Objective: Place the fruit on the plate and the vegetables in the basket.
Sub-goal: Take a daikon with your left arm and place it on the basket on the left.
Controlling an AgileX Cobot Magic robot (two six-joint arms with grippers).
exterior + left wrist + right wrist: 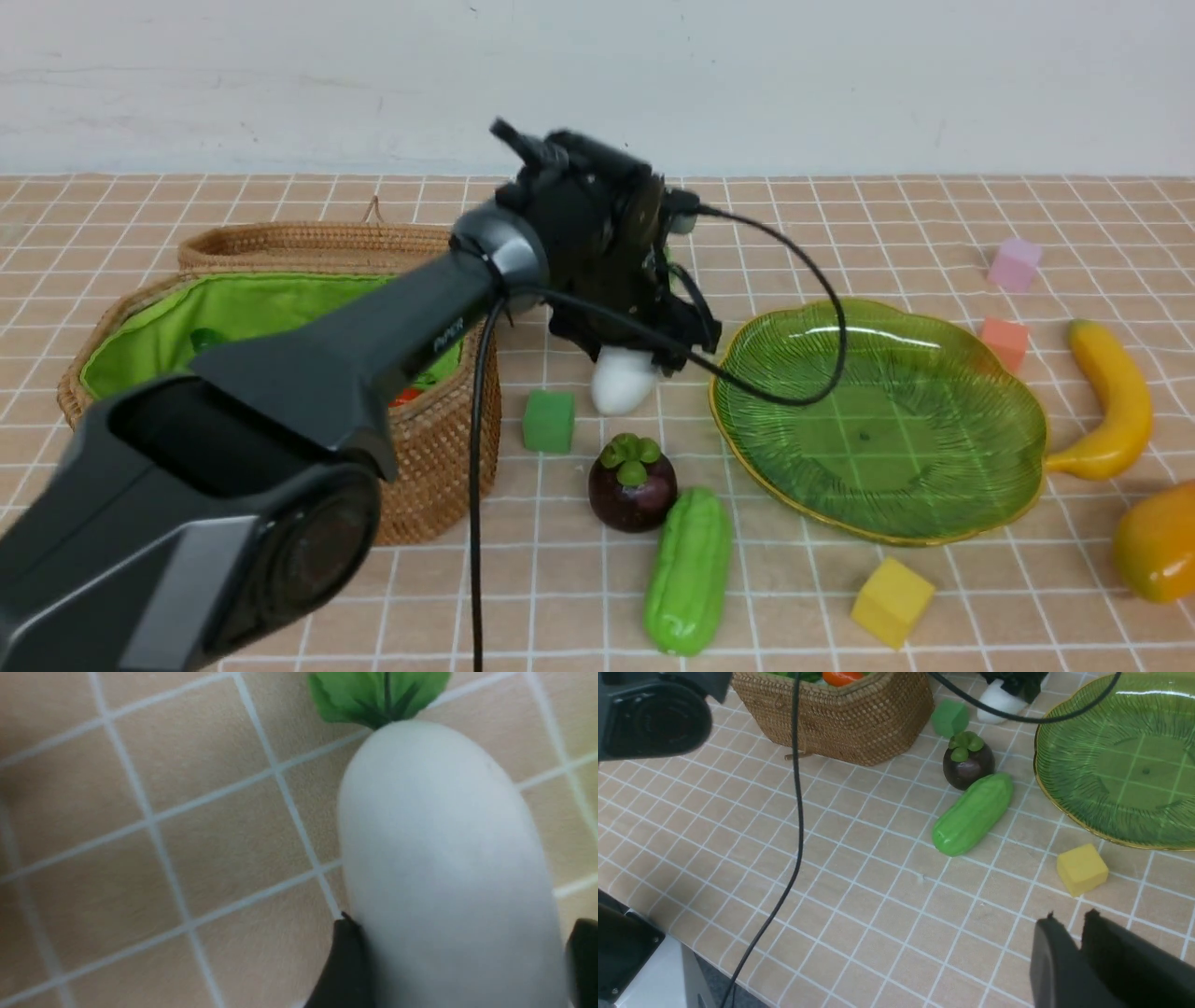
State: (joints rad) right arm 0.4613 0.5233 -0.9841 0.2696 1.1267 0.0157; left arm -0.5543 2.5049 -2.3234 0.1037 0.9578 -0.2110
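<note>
- Left tool point(460, 947) is straddling the white radish point(623, 381) near the frame's upper centre, fingers standing spread.
- Right tool point(1073, 921) is holding its tips close together; whether they are meeting, I cannot tell.
- Basket point(434, 476) is standing at left, plate point(878, 429) lying right of centre.

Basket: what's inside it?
In the basket: bright green cloth lining, part of an orange-red item, and something dark green near the lining's left side. The left arm crosses over the opening, so whatever lies beneath it can't be seen.
</note>
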